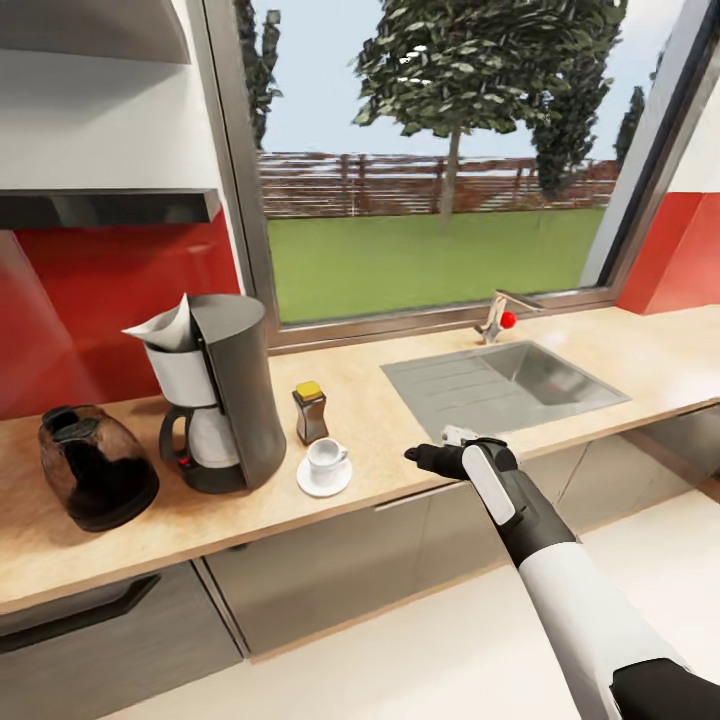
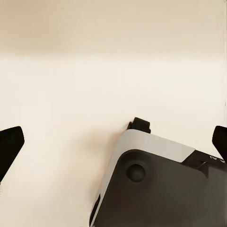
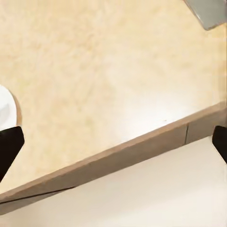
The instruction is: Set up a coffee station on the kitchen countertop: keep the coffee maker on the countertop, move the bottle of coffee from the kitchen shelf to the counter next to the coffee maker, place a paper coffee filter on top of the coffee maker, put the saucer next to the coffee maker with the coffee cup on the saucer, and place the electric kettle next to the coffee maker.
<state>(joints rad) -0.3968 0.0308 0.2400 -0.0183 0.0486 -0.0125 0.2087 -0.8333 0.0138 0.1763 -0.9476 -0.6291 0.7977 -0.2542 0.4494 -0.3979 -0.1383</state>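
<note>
Every item looks placed: coffee cup (image 1: 326, 459) on saucer (image 1: 324, 479) beside the coffee maker (image 1: 222, 392), filter (image 1: 165, 326) on top, coffee bottle (image 1: 310, 411) and kettle (image 1: 95, 465) flanking. Right tool (image 1: 430, 459) hangs released above the surface (image 1: 560, 345) edge; next, probably just retreat

Saucer (image 3: 5, 111) cut by the frame edge beside the kitchen countertop (image 3: 104, 71), sink (image 3: 210, 12) corner clipped, right gripper (image 1: 425, 460) finger spacing indistinct beyond the countertop edge.

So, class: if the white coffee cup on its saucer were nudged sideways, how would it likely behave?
The coffee cup sits loose on the small saucer, so it would probably slide or tip. It looks ceramic, likely light but fragile. The saucer might skate on the smooth kitchen countertop.
</note>
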